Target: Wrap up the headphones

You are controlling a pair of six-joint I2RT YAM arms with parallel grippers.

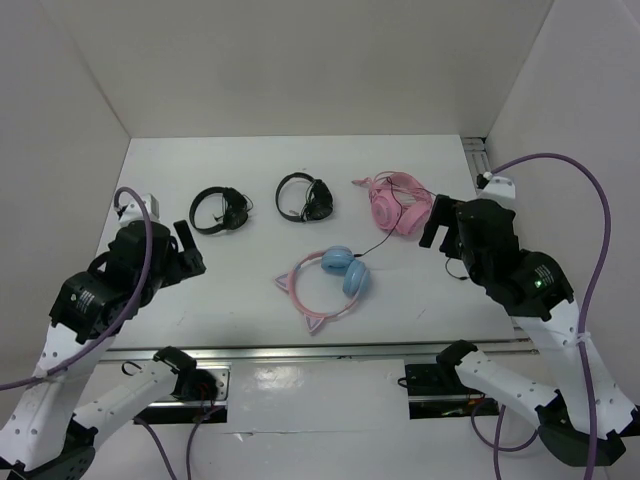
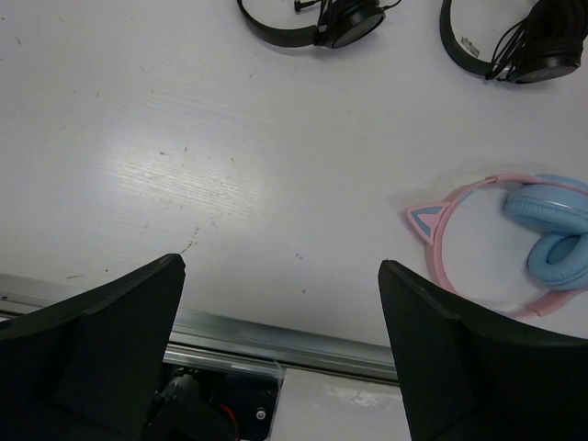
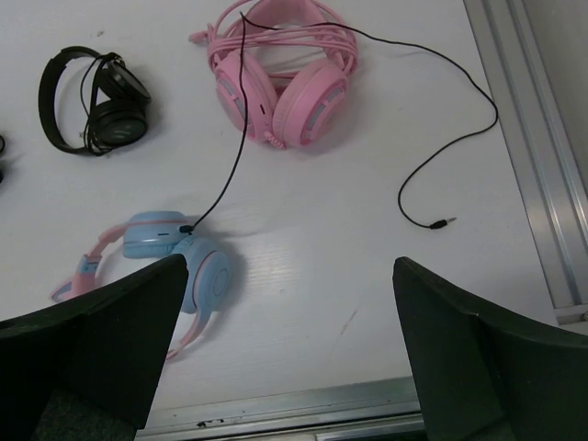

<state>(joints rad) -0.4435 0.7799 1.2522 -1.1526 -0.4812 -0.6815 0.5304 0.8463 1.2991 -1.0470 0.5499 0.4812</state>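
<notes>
Above the white tabletop (image 1: pixel 230 300), the left gripper (image 2: pixel 280 265) and right gripper (image 3: pixel 289 262) hang wide open, empty. The headphones (image 1: pixel 354 279) lie flat between them, touching neither (right wrist view: a finger (image 3: pixel 92 349) hides part of the headband). Their cable (image 3: pixel 459 138) loops rightward across the pink headset (image 3: pixel 285 92).

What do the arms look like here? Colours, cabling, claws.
The left arm and right arm have white shells and black joint housings. Each trails a purple cable. The left claw and right claw have broad matte-black fingers. There is a green light on the right arm.
</notes>
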